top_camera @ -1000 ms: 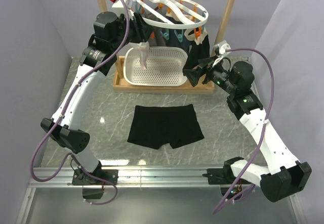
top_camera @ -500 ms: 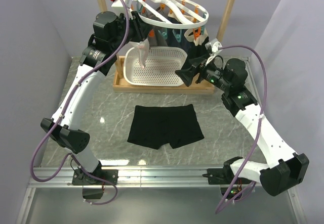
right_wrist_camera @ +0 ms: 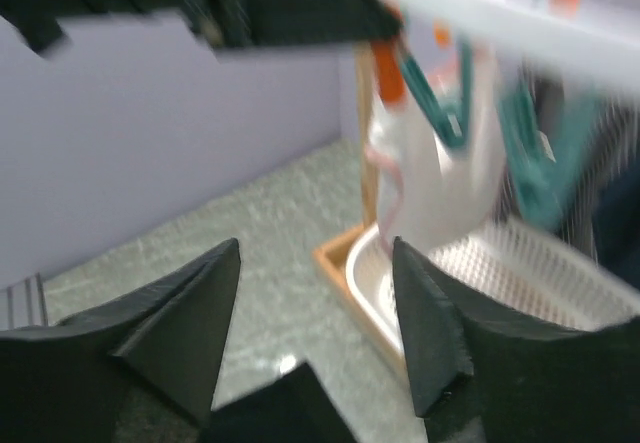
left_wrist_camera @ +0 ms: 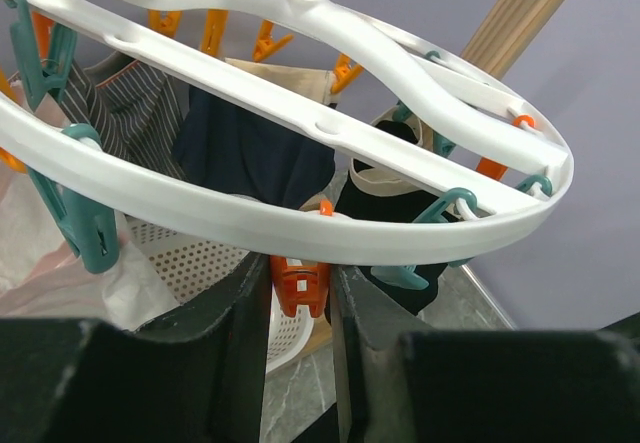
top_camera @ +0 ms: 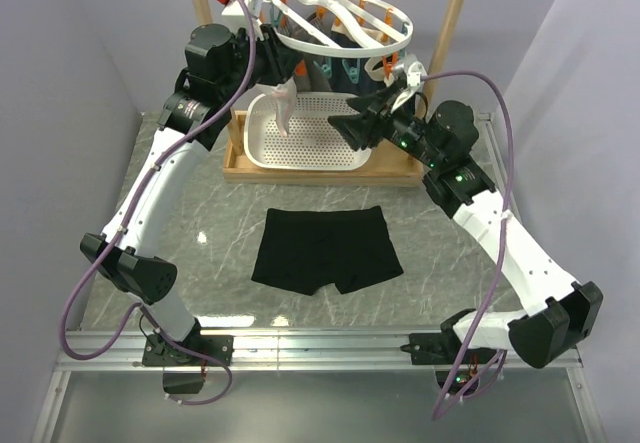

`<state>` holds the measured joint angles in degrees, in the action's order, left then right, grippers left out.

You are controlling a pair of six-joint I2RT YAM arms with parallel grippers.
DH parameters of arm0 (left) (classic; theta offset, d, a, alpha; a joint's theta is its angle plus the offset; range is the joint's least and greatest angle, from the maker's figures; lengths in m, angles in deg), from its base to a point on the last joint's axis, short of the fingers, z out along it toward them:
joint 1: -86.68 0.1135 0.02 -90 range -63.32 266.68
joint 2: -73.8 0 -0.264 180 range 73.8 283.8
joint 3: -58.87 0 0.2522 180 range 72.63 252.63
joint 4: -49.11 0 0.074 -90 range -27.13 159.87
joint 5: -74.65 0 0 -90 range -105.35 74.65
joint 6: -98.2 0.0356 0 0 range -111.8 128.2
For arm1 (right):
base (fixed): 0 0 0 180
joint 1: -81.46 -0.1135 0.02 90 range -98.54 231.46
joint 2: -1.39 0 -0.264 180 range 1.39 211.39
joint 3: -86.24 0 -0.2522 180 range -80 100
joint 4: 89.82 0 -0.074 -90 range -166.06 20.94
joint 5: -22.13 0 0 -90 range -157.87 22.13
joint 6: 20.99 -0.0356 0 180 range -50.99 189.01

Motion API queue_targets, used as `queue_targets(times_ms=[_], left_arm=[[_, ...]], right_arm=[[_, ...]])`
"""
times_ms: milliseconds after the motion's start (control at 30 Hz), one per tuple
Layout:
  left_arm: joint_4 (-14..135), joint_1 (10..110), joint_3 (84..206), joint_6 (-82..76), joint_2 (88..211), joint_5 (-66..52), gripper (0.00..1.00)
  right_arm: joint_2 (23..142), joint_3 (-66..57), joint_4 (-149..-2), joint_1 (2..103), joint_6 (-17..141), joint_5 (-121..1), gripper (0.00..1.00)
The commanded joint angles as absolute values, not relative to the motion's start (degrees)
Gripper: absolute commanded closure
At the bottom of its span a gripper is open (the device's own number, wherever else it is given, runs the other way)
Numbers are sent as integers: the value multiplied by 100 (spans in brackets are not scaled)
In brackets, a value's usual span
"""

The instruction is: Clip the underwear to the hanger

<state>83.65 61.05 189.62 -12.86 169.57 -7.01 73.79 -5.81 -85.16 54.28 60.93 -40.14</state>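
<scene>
The underwear [top_camera: 325, 250] lies flat on the marble table, touched by neither gripper. The hanger [top_camera: 340, 25] hangs from the wooden rack, with several garments clipped under it. My left gripper [top_camera: 272, 51] is at the hanger's left rim. In the left wrist view the left gripper [left_wrist_camera: 298, 303] is shut on an orange clip [left_wrist_camera: 298, 281] that dangles under the white rim [left_wrist_camera: 300, 228]. My right gripper [top_camera: 352, 129] is open and empty above the basket, under the hanger's right side. In the right wrist view the right gripper [right_wrist_camera: 315, 313] stands wide apart with nothing between its fingers.
A white perforated basket [top_camera: 310, 135] sits in the wooden rack's base [top_camera: 240, 168]. A pale pink-white garment [top_camera: 283, 103] hangs from a teal clip over the basket's left end. Dark and striped garments [left_wrist_camera: 250, 148] hang from other clips. The rack's right post [top_camera: 455, 23] stands behind my right arm.
My right arm has swung left and up, from beside the basket's right end to over the basket under the hanger. The left arm and the underwear have not moved.
</scene>
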Motion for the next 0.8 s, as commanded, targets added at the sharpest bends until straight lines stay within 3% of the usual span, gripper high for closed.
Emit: queue_targets(times_ms=[0,267,767], left_arm=[[8142,6101,18918,-1439,16732,-550,100],[8098,6110,18821,-1474,16688,-497,100],[8098,6145,18707,-1553,16591,-322,100]], right_arm=[[7617,23,-9170,5254,6039,-3825,35],[8470,709,-9241,5008,6320,-3816,39],[9183,1017,-10357,4999,7260,-4150,38]])
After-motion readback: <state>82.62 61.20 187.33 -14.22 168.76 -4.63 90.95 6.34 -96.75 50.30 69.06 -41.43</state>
